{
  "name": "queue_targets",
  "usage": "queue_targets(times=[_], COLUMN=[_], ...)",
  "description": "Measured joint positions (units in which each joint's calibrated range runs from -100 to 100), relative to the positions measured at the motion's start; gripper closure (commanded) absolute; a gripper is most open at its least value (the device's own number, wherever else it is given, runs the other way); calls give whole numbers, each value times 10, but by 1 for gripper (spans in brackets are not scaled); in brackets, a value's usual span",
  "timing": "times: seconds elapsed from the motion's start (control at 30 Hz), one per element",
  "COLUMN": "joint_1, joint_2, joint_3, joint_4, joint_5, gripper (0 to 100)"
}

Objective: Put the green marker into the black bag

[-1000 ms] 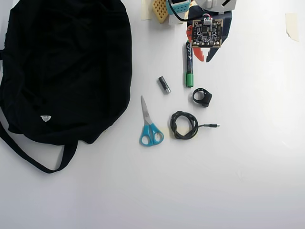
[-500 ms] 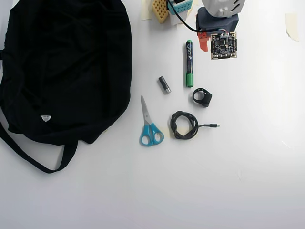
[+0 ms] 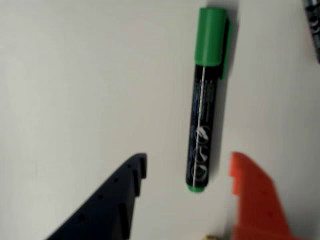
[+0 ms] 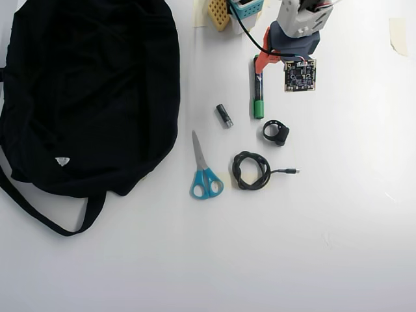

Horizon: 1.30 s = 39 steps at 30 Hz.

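Gripper (image 3: 187, 172) spread open, empty; the green marker (image 3: 204, 110) lies lengthwise between its fingers, tail end nearest.

Pincer (image 3: 187, 172) with one dark navy finger with stepped teeth and small round holes, one plain orange finger, grey-blue wrist block (image 4: 296, 39), bare square circuit board (image 4: 300, 76) with camera, black cable (image 4: 246, 26), white upper arm shell (image 4: 302, 16)

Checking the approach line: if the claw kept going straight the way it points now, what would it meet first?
Probably the green marker: its end lies between the open claw fingers. Height above the table is unclear.
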Motion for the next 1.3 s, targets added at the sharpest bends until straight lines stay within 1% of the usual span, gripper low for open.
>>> queue_targets(times=[0.2,0.37,0.67,0.83,1.03,1.3], joint_1=[1,-3,-1,-1,2,12], joint_2=[0,0,0,0,0,0], joint_3=[61,80,121,122,131,167], joint_4=[-70,-113,-122,-122,-123,-169], joint_5=[-11,-14,-21,-30,-34,-34], gripper=[73,73,73,68,68,68])
